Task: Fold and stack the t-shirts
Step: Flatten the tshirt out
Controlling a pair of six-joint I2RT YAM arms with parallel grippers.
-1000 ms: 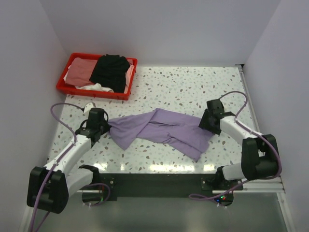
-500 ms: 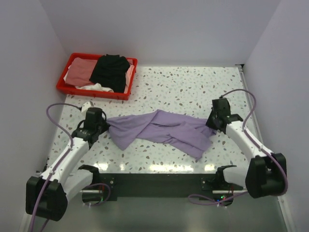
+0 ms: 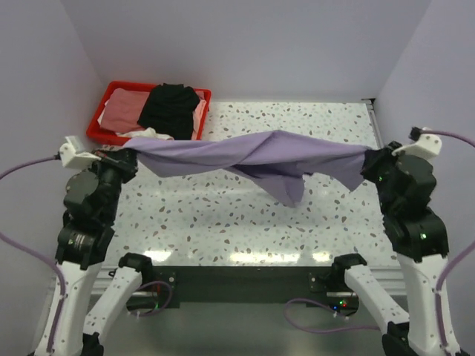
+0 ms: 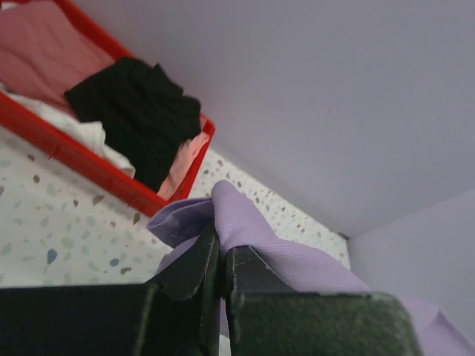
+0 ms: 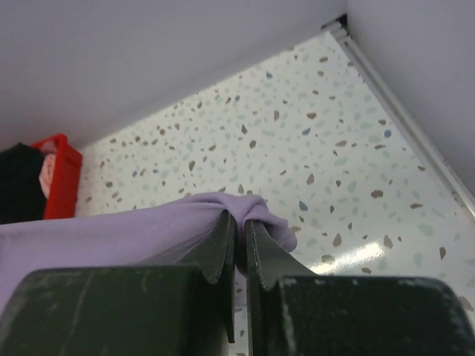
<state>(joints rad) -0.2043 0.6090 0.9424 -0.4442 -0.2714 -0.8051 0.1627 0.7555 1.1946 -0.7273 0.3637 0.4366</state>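
A lavender t-shirt point(image 3: 252, 157) hangs stretched in the air between both arms, twisted in the middle, with a flap drooping toward the table. My left gripper point(image 3: 132, 154) is shut on its left end point(image 4: 237, 215). My right gripper point(image 3: 367, 162) is shut on its right end point(image 5: 256, 211). Cloth bunches over both sets of fingertips in the wrist views. More t-shirts lie in the red tray point(image 3: 100, 135) at the back left: a black one point(image 3: 171, 107) on top, a salmon pink one point(image 3: 122, 110) and a white one point(image 3: 141, 133) beneath.
The speckled white table point(image 3: 245, 222) lies below the raised shirt. White walls close in on the left, back and right. A metal rail point(image 3: 375, 122) runs along the table's right edge. The red tray point(image 4: 82, 159) sits close behind my left gripper.
The right gripper has shut on the shirt's right end. Both arms have risen and moved apart, lifting the lavender t-shirt off the table and pulling it taut.
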